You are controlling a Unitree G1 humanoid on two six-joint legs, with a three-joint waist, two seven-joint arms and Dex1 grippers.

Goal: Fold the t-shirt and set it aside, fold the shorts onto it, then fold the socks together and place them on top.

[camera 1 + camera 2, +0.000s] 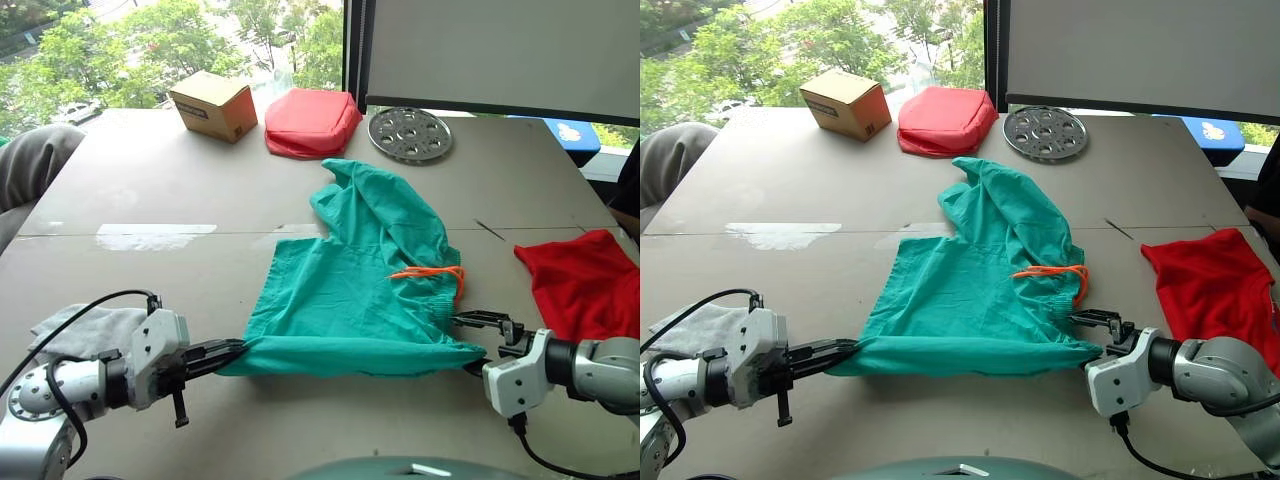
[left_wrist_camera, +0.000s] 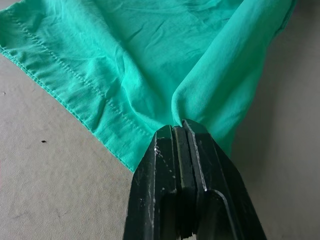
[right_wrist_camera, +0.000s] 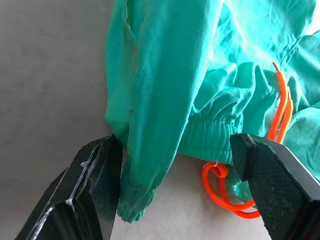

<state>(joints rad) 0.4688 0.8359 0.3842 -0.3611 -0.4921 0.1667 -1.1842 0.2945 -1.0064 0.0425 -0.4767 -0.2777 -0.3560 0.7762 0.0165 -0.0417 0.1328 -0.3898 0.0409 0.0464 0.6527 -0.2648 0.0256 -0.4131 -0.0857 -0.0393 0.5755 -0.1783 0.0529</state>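
My left tool (image 1: 236,348) is clamped on the shorts' (image 1: 350,290) near-left corner. My right tool (image 3: 175,165) stands open around the waistband corner, orange drawstring (image 1: 430,272) beside. The shorts lie mid-worktop (image 1: 150,180); t-shirt (image 1: 585,280) right, socks (image 1: 85,328) near-left.

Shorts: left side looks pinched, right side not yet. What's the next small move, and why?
Probably shut the right gripper on the waistband corner. The left gripper is already clamped on the shorts, while the right fingers stand open on either side of the gathered edge, beside the orange drawstring. Both corners need holding before folding.
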